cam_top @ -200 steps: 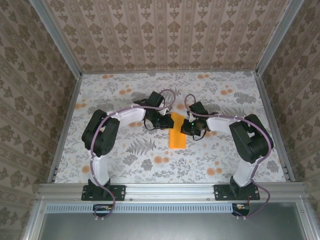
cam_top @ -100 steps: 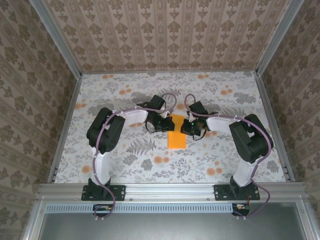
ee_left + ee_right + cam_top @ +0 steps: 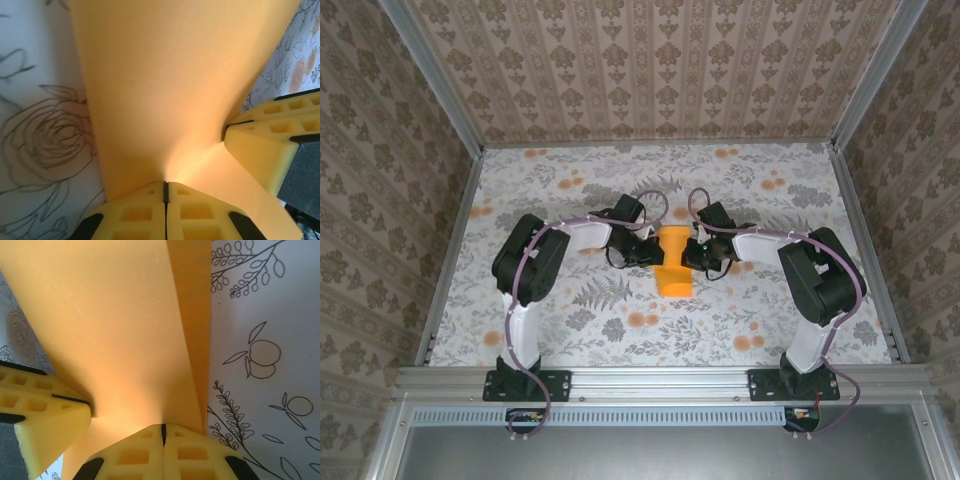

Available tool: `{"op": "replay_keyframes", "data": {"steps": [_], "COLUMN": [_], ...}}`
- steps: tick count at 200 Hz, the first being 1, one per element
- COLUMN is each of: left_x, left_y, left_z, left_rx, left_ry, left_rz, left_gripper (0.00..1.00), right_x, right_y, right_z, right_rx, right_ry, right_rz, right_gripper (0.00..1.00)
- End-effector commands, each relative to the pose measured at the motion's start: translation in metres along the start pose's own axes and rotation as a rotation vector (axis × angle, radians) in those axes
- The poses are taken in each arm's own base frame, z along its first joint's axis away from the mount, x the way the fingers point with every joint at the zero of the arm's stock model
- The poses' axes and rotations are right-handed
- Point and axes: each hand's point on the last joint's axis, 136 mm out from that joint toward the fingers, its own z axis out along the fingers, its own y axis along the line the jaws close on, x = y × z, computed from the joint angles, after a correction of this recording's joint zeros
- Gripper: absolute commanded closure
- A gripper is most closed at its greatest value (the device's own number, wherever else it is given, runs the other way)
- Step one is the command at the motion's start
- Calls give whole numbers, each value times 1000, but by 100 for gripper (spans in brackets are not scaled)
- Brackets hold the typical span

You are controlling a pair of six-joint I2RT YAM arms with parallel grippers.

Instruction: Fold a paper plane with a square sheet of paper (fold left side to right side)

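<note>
Left wrist view puts the left gripper (image 3: 165,192) at bottom centre, jaws clamped together on an edge of the square sheet of paper (image 3: 160,85), which spreads bright orange up the frame. Right wrist view has the right gripper (image 3: 163,432) likewise pinched onto the paper, with a second layer peeking out along its right. From above, the paper lies as a narrow strip mid-frame between both grippers on the floral table (image 3: 570,310).
</note>
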Motion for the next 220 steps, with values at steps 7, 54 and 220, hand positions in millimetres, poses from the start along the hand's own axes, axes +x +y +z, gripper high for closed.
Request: {"op": "replay_keyframes", "data": {"steps": [7,54,220], "left_x": [11,-4,9], "left_y": [39,5,-5], "left_z": [-24,-38,11], "left_rx": [-118,-58,-49], "left_ry": [-9,-79,0], "left_rz": [-57,40,80], "left_gripper": [94,94,93], "right_x": [29,27,25], "right_y": [-33,-30,-18], "right_z": [10,9,11], "right_rx": [132,123,72], "right_ry": [96,91,77], "right_rz": [24,23,9], "right_gripper": [100,100,100]}}
